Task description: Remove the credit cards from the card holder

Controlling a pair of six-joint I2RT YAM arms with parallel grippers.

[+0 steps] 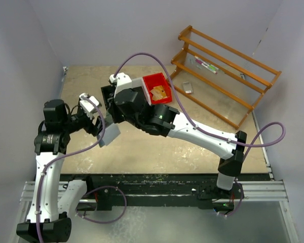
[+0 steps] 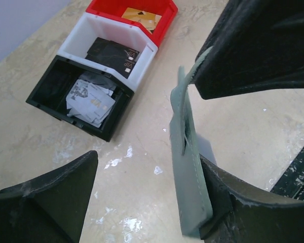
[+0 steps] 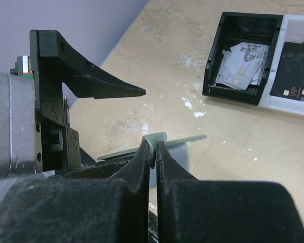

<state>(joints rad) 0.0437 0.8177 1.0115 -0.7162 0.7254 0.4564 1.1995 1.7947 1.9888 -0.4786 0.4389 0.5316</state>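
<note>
I am working over the table [image 1: 192,147]. The rack [image 1: 228,66] is standing at 2 o'clock in the top view, well apart from the job. Both arms are hovering at about 9 o'clock of the table's middle. In the left wrist view three bins are sitting in a row at 10 o'clock from the holder. The black bin [image 2: 45,86] is nearest, the white bin [image 2: 76,43] is next and the red bin [image 2: 99,6] is farthest.

The right gripper [image 3: 153,147] is pinching the holder [image 2: 190,172] by its upper edge, fingers closed tight on it. The holder is hanging edge-on, apparently clear of the table. The left gripper [image 2: 152,162] is standing wide open around it. One finger is touching the cover low down and the other is well apart at 9 o'clock, so it is gripping nothing.

I am judging the holder to be light, soft and floppy. Held by one edge it is likely to swing and fold, so I am wanting a second hold on the free lower cover, near a corner, to spread it open.

Grey cards [image 2: 91,101] are lying in the black bin, dark cards [image 2: 114,53] in the white and tan cards [image 2: 142,17] in the red. I am taking the cards to be thin, stiff and slippery, best pinched across the flat faces at an exposed short edge. I cannot tell whether any are sitting inside the holder, since only a dark slit is showing edge-on.
</note>
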